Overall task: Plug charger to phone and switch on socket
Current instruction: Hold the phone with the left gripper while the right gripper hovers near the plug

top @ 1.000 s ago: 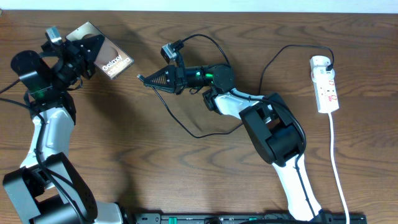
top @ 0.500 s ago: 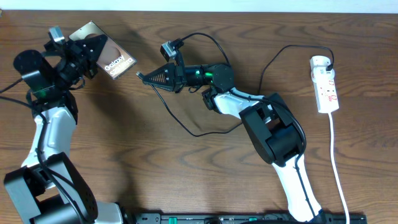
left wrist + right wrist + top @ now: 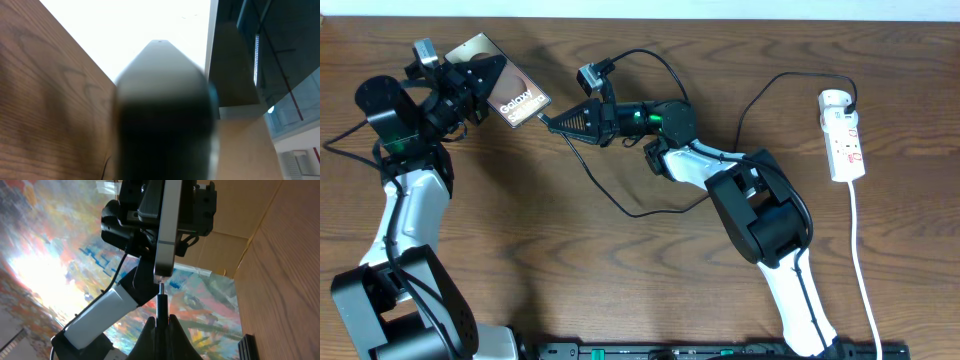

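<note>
The left pincer (image 3: 480,85) is clamping shut on the small flat brownish-grey glossy phone (image 3: 516,101) w/ white "Galaxy" lettering, holding it tilted above the brown wood-grain desk (image 3: 570,280) near the far-left corner. The lettered end is pointing toward the right arm.

The right pincer (image 3: 555,122) is closed on the small connector tip (image 3: 543,120) of the long thin black charger cable (image 3: 620,205), pointing it at the phone's near end. In the right wrist view the two fingers (image 3: 150,330) are pressing together around the connector tip (image 3: 161,302), which is sticking straight up. Its metal end is sitting right at the phone's (image 3: 167,230) lower edge. Can't tell if it's actually in the port or just touching.

The left wrist view is showing mostly a blurred grey-and-dark shape filling the middle, too out of focus to make out.

From the right pincer the cable is looping down across the desk centre and passing by the right arm. It is then rising toward the far right, where its black plug (image 3: 847,98) is sitting in the top end of the white elongated power strip (image 3: 846,148) w/ red markings. The strip is lying flat at the right side, well apart from both pincers, its white cord (image 3: 866,275) trailing toward the front edge. Switch position is too small to tell
</note>
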Tool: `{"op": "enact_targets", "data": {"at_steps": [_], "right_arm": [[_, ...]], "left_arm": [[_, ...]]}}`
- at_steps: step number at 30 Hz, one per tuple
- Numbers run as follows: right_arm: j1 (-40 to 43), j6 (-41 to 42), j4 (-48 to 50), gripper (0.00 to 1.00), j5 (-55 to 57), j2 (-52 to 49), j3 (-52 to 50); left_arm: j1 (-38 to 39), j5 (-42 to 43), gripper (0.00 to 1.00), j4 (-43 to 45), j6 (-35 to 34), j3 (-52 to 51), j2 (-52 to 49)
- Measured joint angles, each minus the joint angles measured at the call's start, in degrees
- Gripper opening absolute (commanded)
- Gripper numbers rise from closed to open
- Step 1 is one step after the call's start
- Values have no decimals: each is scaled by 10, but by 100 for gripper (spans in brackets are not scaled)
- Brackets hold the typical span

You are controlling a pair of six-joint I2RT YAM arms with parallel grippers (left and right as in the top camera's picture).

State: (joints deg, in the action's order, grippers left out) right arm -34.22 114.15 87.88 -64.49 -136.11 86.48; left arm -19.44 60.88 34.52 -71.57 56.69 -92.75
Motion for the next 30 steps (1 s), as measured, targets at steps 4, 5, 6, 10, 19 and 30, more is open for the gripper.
{"op": "enact_targets", "data": {"at_steps": [4, 5, 6, 10, 19, 30], "right_arm": [[-1, 0, 0, 1, 0, 0, 0], [-1, 0, 0, 1, 0, 0, 0], [-2, 0, 0, 1, 0, 0, 0], [-7, 0, 0, 1, 0, 0, 0], [-9, 0, 0, 1, -1, 0, 0], [-9, 0, 0, 1, 0, 0, 0]], "left_arm": [[0, 0, 8, 0, 0, 0, 0], [0, 0, 7, 0, 0, 0, 0], [0, 0, 7, 0, 0, 0, 0], [0, 0, 8, 0, 0, 0, 0], [9, -9, 7, 0, 9, 0, 0], [9, -9, 7, 0, 11, 0, 0]]}}
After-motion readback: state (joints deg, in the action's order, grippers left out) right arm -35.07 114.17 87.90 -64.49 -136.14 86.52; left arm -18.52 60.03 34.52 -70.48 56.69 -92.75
